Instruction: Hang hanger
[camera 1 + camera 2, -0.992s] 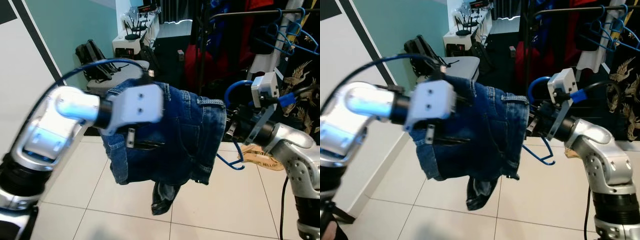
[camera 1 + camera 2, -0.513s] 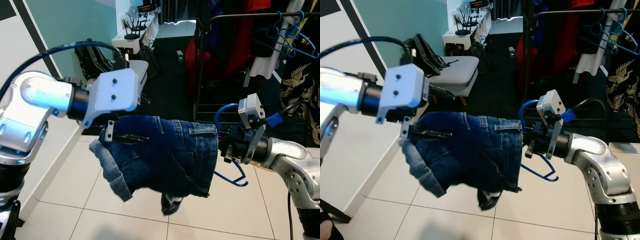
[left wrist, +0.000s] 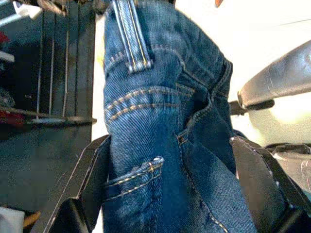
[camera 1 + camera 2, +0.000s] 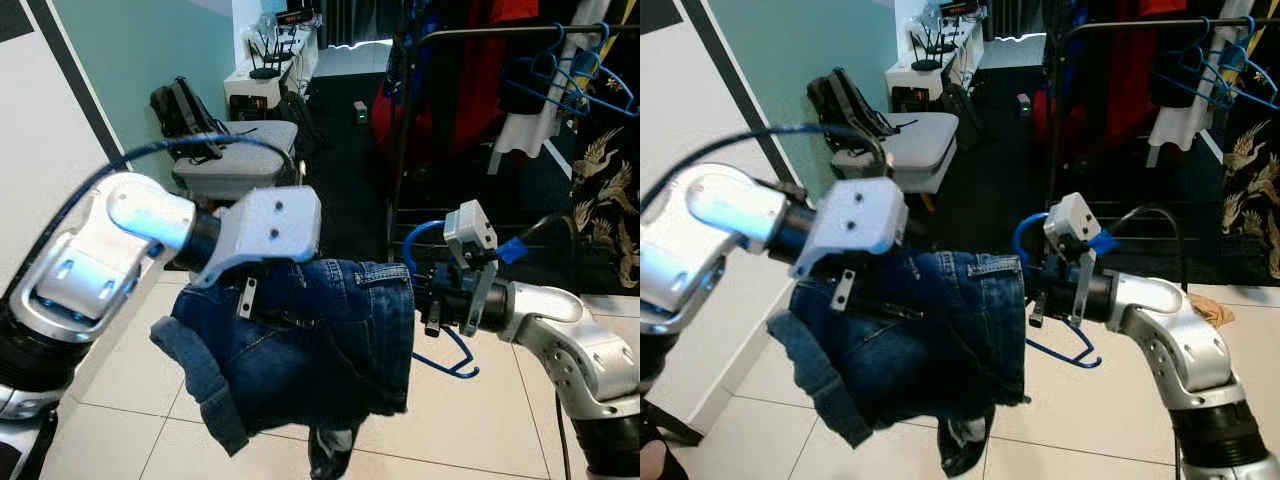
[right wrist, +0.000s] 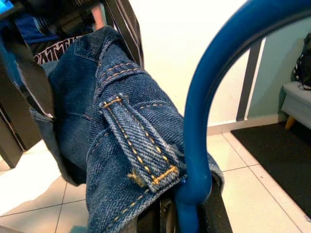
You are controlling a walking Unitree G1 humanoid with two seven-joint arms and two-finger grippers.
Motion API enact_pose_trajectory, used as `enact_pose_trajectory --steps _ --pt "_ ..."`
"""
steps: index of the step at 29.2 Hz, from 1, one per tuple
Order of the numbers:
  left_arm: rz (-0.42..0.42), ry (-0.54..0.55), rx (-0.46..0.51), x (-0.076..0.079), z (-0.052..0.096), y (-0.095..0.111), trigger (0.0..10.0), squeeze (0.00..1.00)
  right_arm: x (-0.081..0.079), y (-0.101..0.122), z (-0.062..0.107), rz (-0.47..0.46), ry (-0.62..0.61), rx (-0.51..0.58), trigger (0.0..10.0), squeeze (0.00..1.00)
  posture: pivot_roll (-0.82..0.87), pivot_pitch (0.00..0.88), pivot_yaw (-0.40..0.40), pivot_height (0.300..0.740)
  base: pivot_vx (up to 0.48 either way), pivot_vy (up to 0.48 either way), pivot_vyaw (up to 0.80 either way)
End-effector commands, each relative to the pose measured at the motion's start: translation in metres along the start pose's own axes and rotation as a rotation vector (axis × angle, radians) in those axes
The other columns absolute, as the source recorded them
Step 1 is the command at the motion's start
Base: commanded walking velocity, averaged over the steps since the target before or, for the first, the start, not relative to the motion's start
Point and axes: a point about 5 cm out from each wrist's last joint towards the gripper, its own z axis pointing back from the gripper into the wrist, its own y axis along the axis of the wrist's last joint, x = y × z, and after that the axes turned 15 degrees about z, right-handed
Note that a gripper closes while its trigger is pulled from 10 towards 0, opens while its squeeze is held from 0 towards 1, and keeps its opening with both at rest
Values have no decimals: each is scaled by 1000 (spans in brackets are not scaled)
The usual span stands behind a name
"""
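Hanger (image 5: 204,121), blue, sits clamped in right gripper (image 4: 432,300) with denim shorts (image 4: 300,350) on it, well below the clothes rail (image 4: 500,32). Left gripper (image 3: 165,213) is open around the shorts. Both dropped lower since a second ago; hanging not started.

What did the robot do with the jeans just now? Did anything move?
The jeans came down from chest height and now sag lower, still between both arms. The left gripper is open around one end; the right gripper still holds the other end together with the blue hanger. The clothes rack behind has not been reached.
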Motion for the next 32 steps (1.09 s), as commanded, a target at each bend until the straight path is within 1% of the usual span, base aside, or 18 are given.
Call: enact_pose_trajectory --steps 1,3,9,10,13,20,21,22,23,24,26,31,32 --pt "33 -4 -40 0 -2 -8 10000 0 -1 13 -7 58 31 56 10000 0 39 0 99 740 0 0 0" --pt "52 15 -56 -2 -6 -13 10000 0 -3 17 -9 70 44 67 10000 0 38 0 99 740 0 0 0" --pt "66 35 -61 -5 -7 -15 10000 0 -4 19 -9 77 53 73 10000 0 34 0 100 740 0 0 0" --pt "72 53 -74 -8 -8 -17 0 0 -5 21 -9 82 57 79 10000 0 34 0 100 740 0 0 0" --pt "80 78 -93 -12 -9 -22 0 0 -6 23 -9 92 62 87 10000 0 27 0 104 740 0 0 0" --pt "68 75 -144 -11 -12 -31 0 0 -7 28 -8 103 69 107 10000 0 26 0 104 740 0 0 0" --pt "63 81 -176 -11 -15 -37 0 0 -8 30 -8 106 80 112 10000 0 24 0 100 740 0 0 0" --pt "63 81 -176 -11 -15 -37 0 0 -8 30 -8 106 80 112 10000 0 24 0 100 740 0 0 0" --pt "68 85 -200 -11 -17 -44 0 0 -9 31 -8 109 89 114 10000 0 24 0 101 740 0 0 0" --pt "68 85 -200 -11 -17 -44 0 0 -9 31 -8 109 89 114 10000 0 24 0 101 740 0 0 0" --pt "78 89 -223 -10 -19 -53 0 0 -8 31 -9 111 92 116 10000 0 23 0 100 740 0 0 0" --pt "80 92 -216 -11 -19 -54 0 0 -6 32 -10 97 71 126 10000 0 24 0 98 740 0 0 0" --pt "76 96 -199 -13 -19 -52 0 0 -6 32 -11 81 64 136 10000 396 23 0 97 740 0 0 0"
